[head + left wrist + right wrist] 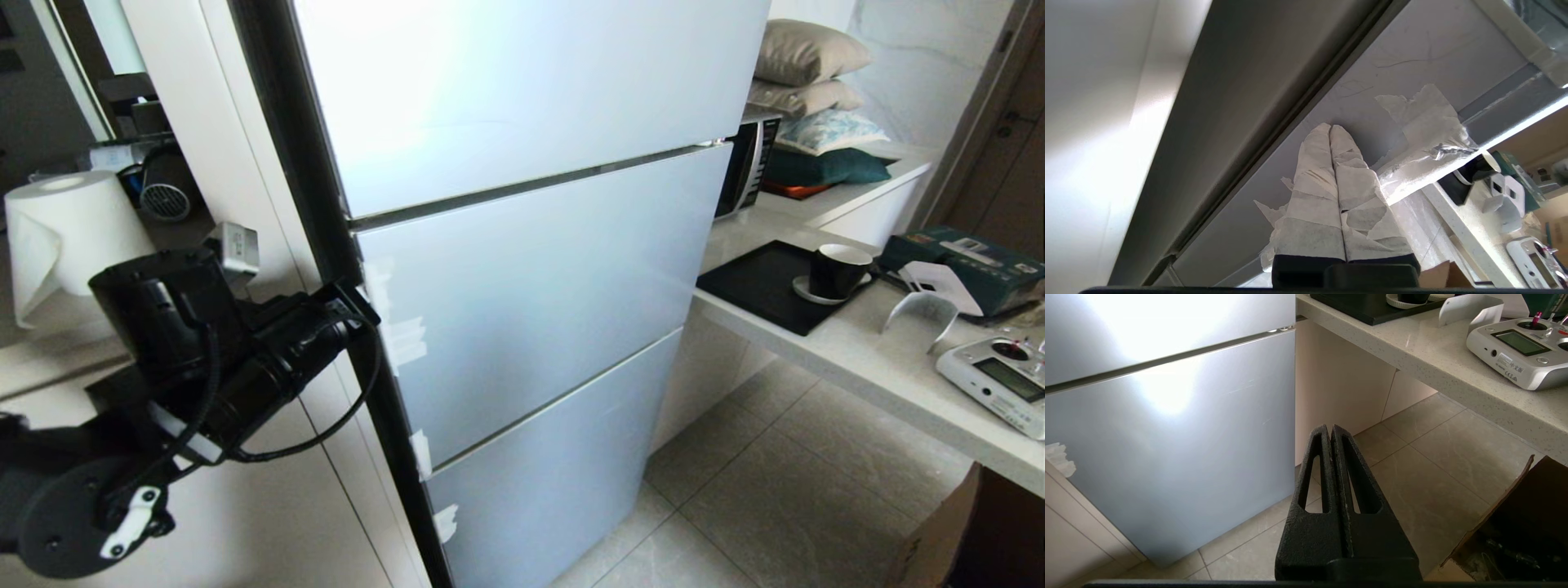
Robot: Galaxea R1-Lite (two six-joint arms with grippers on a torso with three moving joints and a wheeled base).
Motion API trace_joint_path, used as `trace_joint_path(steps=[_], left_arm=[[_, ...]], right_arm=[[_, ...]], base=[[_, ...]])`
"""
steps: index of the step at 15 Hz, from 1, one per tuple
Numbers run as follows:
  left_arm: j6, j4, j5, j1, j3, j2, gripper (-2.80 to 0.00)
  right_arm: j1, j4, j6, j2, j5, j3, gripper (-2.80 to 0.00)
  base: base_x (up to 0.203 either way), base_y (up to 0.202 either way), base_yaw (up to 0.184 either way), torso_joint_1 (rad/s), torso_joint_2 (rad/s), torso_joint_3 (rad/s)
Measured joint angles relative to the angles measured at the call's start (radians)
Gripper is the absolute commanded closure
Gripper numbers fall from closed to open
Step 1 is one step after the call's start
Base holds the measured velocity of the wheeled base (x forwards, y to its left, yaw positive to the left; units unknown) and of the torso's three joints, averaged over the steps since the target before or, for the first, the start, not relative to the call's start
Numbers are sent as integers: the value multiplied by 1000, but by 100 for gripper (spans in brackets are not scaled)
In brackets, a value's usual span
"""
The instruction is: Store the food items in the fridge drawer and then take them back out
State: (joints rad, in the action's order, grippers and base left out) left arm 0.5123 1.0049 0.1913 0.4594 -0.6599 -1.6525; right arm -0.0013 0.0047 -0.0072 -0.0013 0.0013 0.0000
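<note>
Opening step: left claw [1331, 128], closed and empty, presses against the fridge's left edge [384, 343]; right claw [1331, 428] closed, parked. Drawer and food unseen behind closed doors; next, pry the door open

You have three matte silver-blue fridge door panels [531, 269], four stacked pillows [808, 90], one black cup [837, 269], one white toilet-paper roll [69, 229].

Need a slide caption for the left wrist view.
Left end effector, shut and tape-wrapped, at the closed fridge door edge.
</note>
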Motion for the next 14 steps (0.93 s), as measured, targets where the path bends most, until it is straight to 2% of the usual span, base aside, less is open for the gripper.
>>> trace_joint_path(steps=[8,14], left_arm=[[-3,7,-16,67,115,87,0],[-3,3,-14,168,193,146,0]], right_arm=[[0,0,0,0,0,0,0],[0,0,0,0,0,0,0]], base=[[0,0,0,0,0,0],[0,0,0,0,0,0]])
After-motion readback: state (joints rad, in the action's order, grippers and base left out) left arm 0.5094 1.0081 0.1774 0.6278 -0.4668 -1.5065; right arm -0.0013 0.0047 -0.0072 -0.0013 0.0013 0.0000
